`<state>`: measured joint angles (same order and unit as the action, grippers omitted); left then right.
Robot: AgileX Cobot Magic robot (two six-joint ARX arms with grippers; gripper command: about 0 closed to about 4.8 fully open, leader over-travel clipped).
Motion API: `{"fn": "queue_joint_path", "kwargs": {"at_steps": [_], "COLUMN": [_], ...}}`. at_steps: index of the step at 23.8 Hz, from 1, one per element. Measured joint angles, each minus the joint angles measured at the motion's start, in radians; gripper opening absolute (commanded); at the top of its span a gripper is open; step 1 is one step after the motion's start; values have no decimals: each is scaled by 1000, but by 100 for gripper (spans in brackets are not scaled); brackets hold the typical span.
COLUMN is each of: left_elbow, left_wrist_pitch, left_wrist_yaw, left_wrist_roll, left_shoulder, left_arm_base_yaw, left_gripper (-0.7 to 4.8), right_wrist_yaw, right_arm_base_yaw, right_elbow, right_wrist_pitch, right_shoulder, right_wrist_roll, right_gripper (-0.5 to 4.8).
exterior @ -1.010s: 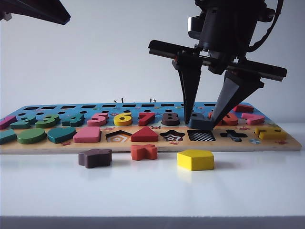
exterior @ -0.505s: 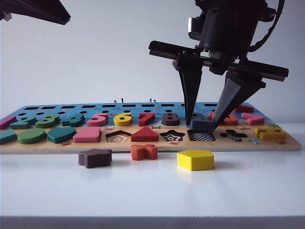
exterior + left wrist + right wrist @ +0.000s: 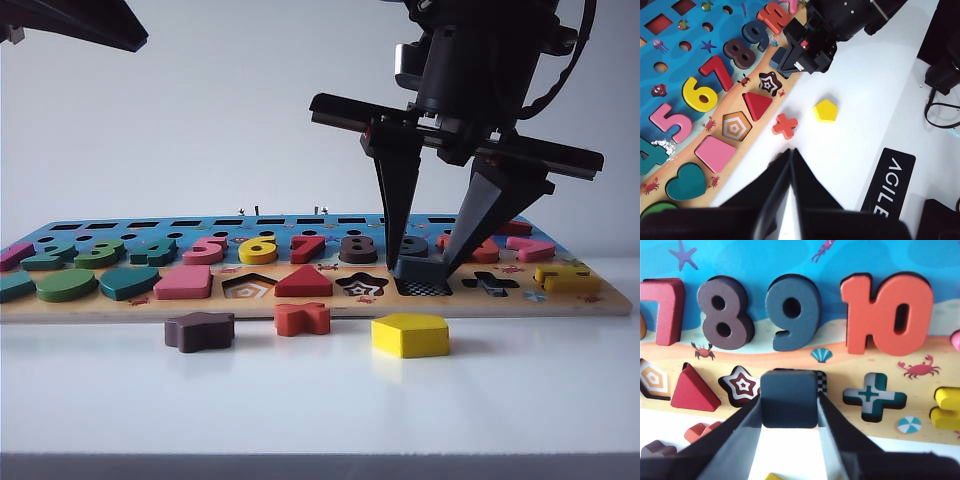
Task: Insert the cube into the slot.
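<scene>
I'm holding the cube (image 3: pixel 789 398) clenched in the right gripper (image 3: pixel 789 412) just over the slot (image 3: pixel 424 287) near the board's (image 3: pixel 320 303) front edge; left gripper (image 3: pixel 790 172) is hanging clenched, empty, off the board's front edge.

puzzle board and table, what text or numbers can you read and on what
"2" "3" "4" "5" "6" "7" "8" "9" "10": coloured wooden number pieces on the blue puzzle board, e.g. yellow 6, orange 10.
"AGILE": white letters, cut off, on a black label on the white table.
Nothing else is readable.
</scene>
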<state>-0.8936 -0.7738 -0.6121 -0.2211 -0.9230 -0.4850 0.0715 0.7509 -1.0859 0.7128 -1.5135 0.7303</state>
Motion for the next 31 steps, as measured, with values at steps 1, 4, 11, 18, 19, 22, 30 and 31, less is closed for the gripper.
{"fn": "queue_joint_path", "kwargs": {"at_steps": [1,4,11,18,19,22,30,31], "left_elbow": [0,0,0,0,0,0,0,0], "left_wrist_pitch": [0,0,0,0,0,0,0,0], "left_wrist_yaw": [0,0,0,0,0,0,0,0], "left_wrist_roll": [0,0,0,0,0,0,0,0], "left_shoulder": [0,0,0,0,0,0,0,0], "left_arm_base_yaw": [0,0,0,0,0,0,0,0], "left_gripper": [17,17,17,17,17,17,17,17], "right_wrist_yaw": [0,0,0,0,0,-1,-3,-1], "right_arm_base_yaw": [0,0,0,0,0,0,1,1], "right_elbow": [0,0,0,0,0,0,-1,-1], "right_wrist_pitch": [-1,-2,-1,2,6,10,7,11], "right_shoulder": [0,-6,-8,-12,-14,-14,-14,-14], "right_wrist_roll": [2,3,2,-1,-1,-2,-5,-5], "right_gripper": [6,19,149,221,231,263,282,282]}}
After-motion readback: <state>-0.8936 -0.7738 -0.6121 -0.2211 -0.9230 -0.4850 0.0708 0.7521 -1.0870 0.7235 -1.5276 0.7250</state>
